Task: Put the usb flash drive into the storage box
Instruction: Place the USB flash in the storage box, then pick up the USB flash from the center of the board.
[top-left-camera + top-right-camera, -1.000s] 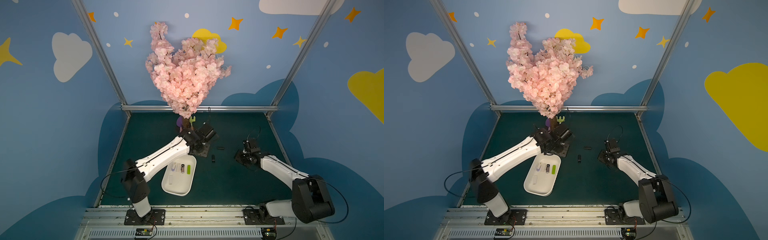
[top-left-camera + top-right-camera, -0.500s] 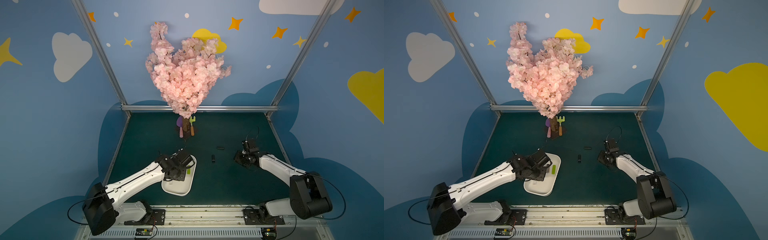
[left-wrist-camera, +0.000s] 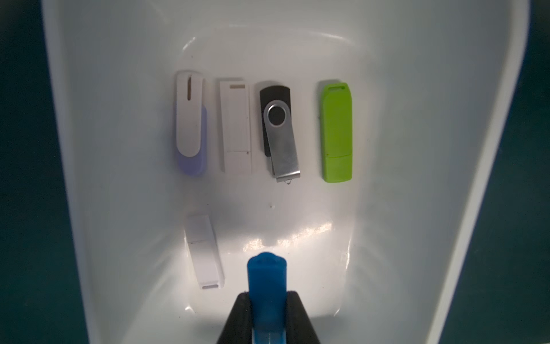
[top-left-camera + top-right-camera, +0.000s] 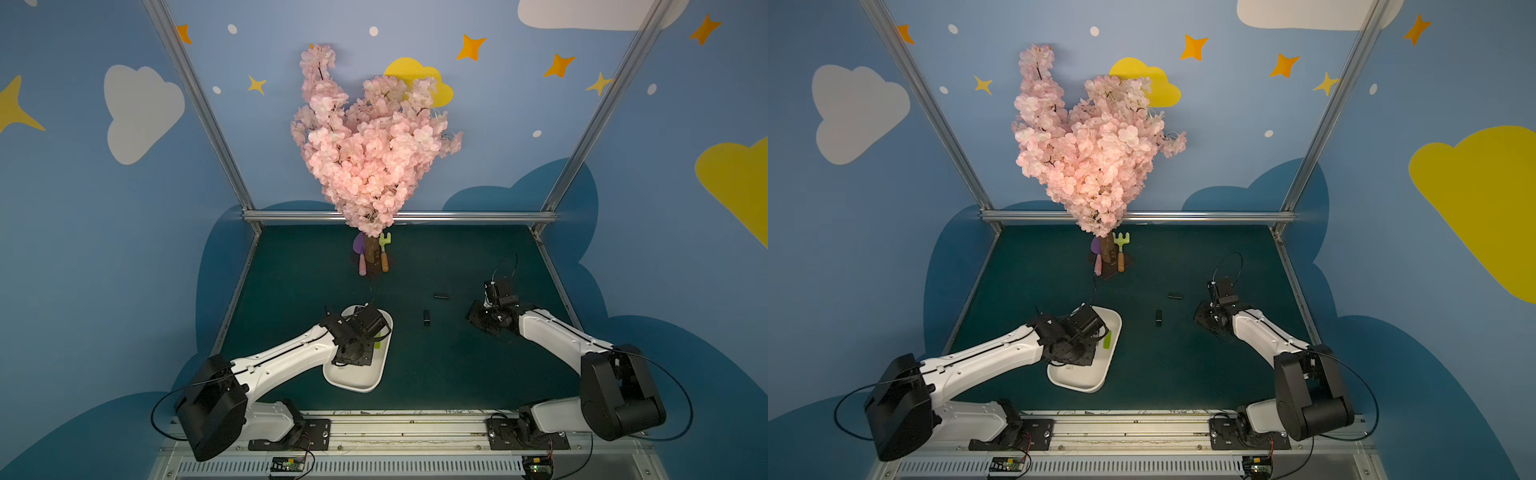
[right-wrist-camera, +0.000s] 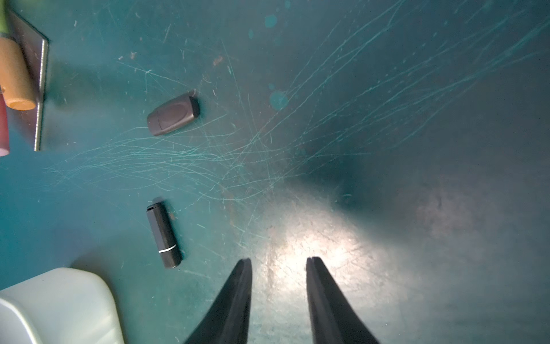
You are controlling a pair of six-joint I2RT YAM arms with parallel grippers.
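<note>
Your left gripper (image 3: 269,296) is pinching a blue USB drive (image 3: 267,272) above the storage box (image 3: 416,119). Two black drives (image 4: 426,318) (image 4: 441,296) are waiting mid-frame; the right gripper (image 5: 279,262) is gaping, empty.

The left arm (image 4: 286,361) has pulled back from its far reach beside the tree trunk (image 4: 371,254) and folded low, with its elbow dropped toward the front rail. The left tool (image 3: 268,294) has come back with it and now hangs over the storage box (image 4: 353,384), pinching a blue flash drive (image 3: 267,274). In both top views it covers most of the drives that lay in plain sight. The toy shovel (image 4: 360,248) and rake (image 4: 385,245), half hidden behind the wrist before, show fully again.
</note>
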